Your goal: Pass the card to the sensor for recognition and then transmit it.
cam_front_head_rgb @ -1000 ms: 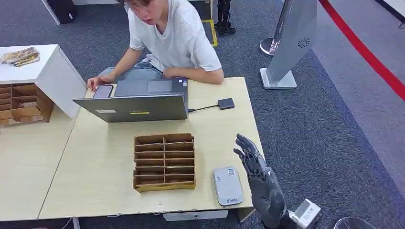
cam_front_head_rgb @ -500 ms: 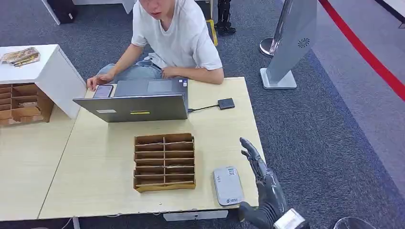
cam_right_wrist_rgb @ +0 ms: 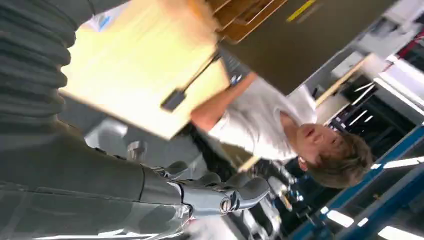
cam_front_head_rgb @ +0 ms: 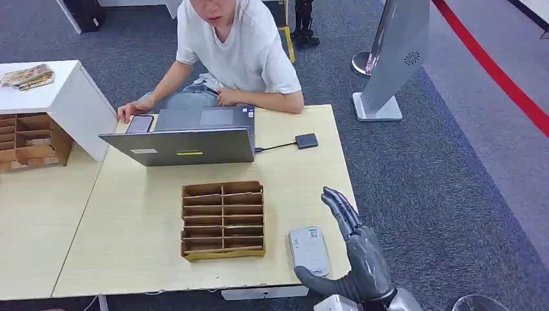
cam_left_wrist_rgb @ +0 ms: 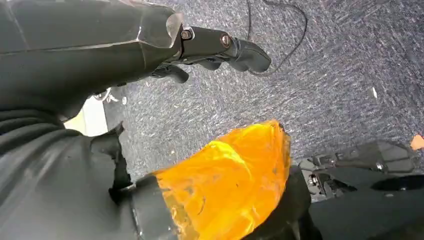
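Fingers (cam_front_head_rgb: 339, 206) of the right hand (cam_front_head_rgb: 359, 256) stretched out and apart, pointing to about 11 o'clock, thumb stuck out toward 9 o'clock under the reader, holding nothing. Hand sits at the bench (cam_front_head_rgb: 129, 220) near-right corner, roughly 5 o'clock of the bench. Right wrist view: same hand (cam_right_wrist_rgb: 210, 197), fingers long and straight, nothing between them, blurred bench (cam_right_wrist_rgb: 135, 75) beyond.

Left hand (cam_left_wrist_rgb: 200, 50) in the left wrist view hangs over grey carpet (cam_left_wrist_rgb: 325, 75); fingers stretched out, nearly straight, nothing in them as far as visible. Can't tell a card anywhere; neither hand carries one.

Grey card sensor (cam_front_head_rgb: 309, 251) lies flat on the bench, just beside the right hand at its 9 o'clock, thumb close below it; touching or not, can't tell. Wooden slotted tray (cam_front_head_rgb: 223, 220) at 9 o'clock of the sensor, near it, apart. Slots look dark, contents not readable.

Laptop (cam_front_head_rgb: 178, 146) at 12 o'clock of the tray, lid back facing the robot. Cable runs from it to a small dark adapter (cam_front_head_rgb: 306, 140) at its 3 o'clock. Phone (cam_front_head_rgb: 139, 124) by the laptop's far-left corner, under a person's hand. Person (cam_front_head_rgb: 236, 52) in white shirt seated at the far side. White cabinet (cam_front_head_rgb: 58, 97) at 10 o'clock, second wooden tray (cam_front_head_rgb: 29, 142) beside it. Grey stand (cam_front_head_rgb: 395, 58) on carpet at 1 o'clock.
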`<state>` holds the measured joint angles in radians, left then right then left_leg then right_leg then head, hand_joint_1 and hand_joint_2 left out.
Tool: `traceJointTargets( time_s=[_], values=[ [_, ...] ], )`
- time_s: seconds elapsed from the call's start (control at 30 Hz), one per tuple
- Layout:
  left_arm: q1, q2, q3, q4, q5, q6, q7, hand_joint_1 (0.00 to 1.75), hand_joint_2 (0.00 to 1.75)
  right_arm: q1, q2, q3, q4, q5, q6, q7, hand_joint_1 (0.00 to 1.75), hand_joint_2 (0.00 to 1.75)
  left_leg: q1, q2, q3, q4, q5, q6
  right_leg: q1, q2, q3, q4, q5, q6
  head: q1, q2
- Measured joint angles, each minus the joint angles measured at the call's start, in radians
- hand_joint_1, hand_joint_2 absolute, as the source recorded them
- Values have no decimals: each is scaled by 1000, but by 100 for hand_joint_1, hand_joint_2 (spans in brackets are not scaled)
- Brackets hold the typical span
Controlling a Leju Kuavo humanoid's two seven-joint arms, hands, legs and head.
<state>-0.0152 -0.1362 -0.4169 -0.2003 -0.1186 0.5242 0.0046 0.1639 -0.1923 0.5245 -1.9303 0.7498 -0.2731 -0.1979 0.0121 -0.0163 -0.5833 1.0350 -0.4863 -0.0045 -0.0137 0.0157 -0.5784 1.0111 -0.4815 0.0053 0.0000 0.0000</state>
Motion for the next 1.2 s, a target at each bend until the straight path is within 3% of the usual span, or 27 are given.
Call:
traceJointTargets(
  time_s=[0.2,0.4,0.77,1.2],
  values=[
    [-8,0,-19,0,-29,-25,13,0,0,-43,-9,33,4,349,-12,103,0,175,0,0,0,0,0,0,0,0,0,0,0,0,0,0],
    [-14,2,-39,1,-50,-40,24,0,0,-90,-27,96,32,550,-14,177,0,175,0,0,0,0,0,0,0,0,0,0,0,0,0,0],
    [-22,2,-63,2,-66,-54,35,0,0,-149,-42,169,70,619,10,209,0,175,0,0,0,0,0,0,0,0,0,0,0,0,0,0],
    [-28,4,-87,2,-92,-69,53,0,0,-225,-40,251,124,589,74,226,0,175,0,0,0,0,0,0,0,0,0,0,0,0,0,0]
  ],
)
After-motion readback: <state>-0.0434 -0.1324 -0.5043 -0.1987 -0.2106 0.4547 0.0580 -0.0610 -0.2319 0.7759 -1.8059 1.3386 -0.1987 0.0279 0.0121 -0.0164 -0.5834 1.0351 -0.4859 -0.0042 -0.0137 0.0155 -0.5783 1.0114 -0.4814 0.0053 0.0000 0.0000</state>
